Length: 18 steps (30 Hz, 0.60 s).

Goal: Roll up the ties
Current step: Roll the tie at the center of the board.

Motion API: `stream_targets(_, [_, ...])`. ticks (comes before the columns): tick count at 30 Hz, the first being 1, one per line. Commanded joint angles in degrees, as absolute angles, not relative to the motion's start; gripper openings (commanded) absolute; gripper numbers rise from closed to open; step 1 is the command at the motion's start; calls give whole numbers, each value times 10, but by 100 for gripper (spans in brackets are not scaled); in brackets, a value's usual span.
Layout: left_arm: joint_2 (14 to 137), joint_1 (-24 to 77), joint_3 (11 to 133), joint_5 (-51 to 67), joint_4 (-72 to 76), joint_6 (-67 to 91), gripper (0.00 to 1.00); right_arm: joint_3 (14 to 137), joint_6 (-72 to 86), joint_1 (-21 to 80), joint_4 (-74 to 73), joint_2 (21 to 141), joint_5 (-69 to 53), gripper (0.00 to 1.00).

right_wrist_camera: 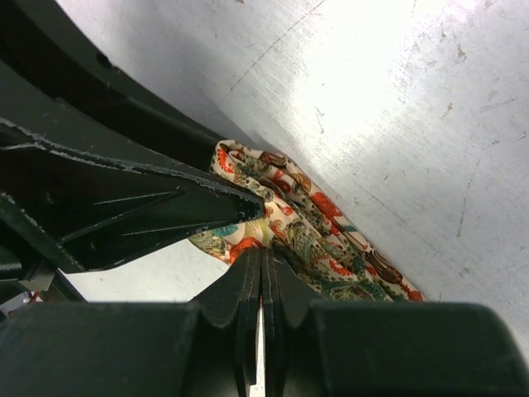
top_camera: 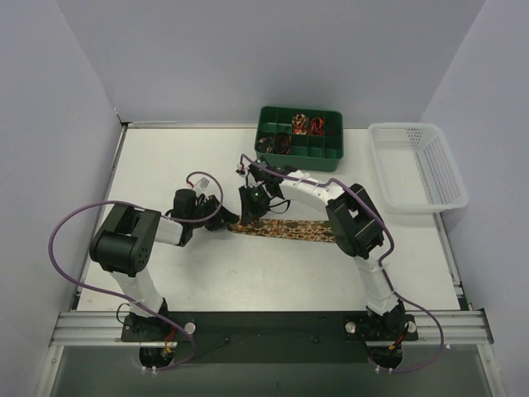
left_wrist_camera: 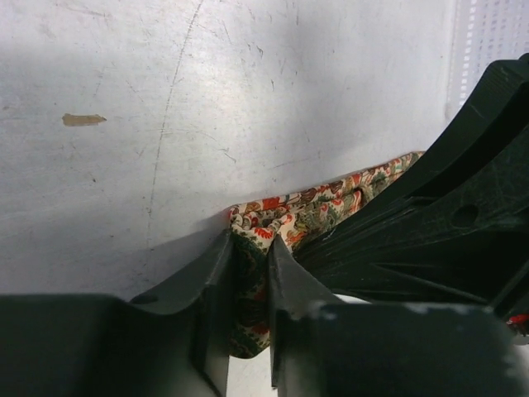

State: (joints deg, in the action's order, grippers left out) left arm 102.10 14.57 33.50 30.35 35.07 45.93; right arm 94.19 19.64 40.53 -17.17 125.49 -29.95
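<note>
While both grippers meet at the left end of the tie, the rolling step looks barely begun.
Landmark: the green plastic compartment tray (top_camera: 299,132), with a white plastic mesh basket (top_camera: 417,165) just to its right and small coiled ties (top_camera: 302,124) inside it. On the near side of the tray, apart from it, one long brown-gold patterned fabric tie (top_camera: 289,229) lies flat as a strip. Left gripper (left_wrist_camera: 250,248): jaws narrow, with the tie end clamped between them. Right gripper (right_wrist_camera: 263,252): jaws fully together, tips at the same fold; it cannot be told whether they nip any fabric. Judged next move: turn the clamped end over onto the strip to form the first tight coil.
</note>
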Motion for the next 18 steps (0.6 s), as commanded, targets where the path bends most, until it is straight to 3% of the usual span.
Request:
stream_targets(1, [1027,156,318,321,386,471,17,934,194,402,-190,1267,-283,2])
stream_targets(2, [1026,156,319,321,386,472,5,935,193,403,-190,1267,-284,2])
stream_targets(3, [1026,156,319,320,387,473,0,936,193,401,-190,1266,-284,1])
stream_targets(18, [977,155,368,268,259,406,0,905,186,378,-190,1215,-261,2])
